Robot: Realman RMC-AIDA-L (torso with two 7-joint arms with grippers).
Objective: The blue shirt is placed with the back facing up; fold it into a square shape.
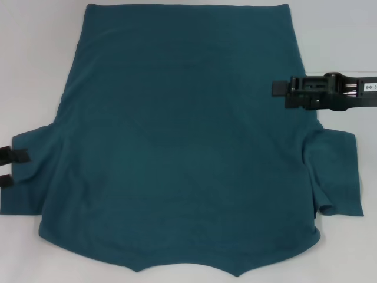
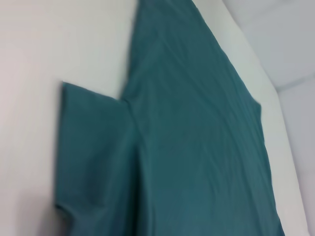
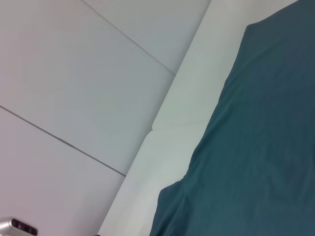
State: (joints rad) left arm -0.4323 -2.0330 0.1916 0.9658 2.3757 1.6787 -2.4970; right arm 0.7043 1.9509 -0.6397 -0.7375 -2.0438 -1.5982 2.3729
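A plain white desk (image 1: 35, 71) fills the head view, and beyond its edge the right wrist view shows pale floor panels (image 3: 74, 88) with thin seams. There are no containers on the desk; the only thing lying on it is the shirt (image 1: 182, 147).

The shirt is spread flat across the middle of the desk, plain side up, with no lettering visible. Its hem lies at the far side and its shoulders and neckline at the near edge, where the cloth dips into a shallow notch. The left sleeve (image 1: 29, 171) lies fairly flat, pointing outward. The right sleeve (image 1: 336, 174) is rumpled, with a fold curled up along its inner part.

The left claw (image 1: 13, 167) shows at the left border of the head view, at the outer end of the left sleeve. Its two dark fingers (image 1: 16, 154) are spread, one above the other in the view, with sleeve cloth between them; whether they touch the cloth I cannot tell.

The right claw (image 1: 280, 88) reaches in from the right border, over the shirt's right edge, above the right sleeve. Whether its fingers are spread or pressed together I cannot tell.
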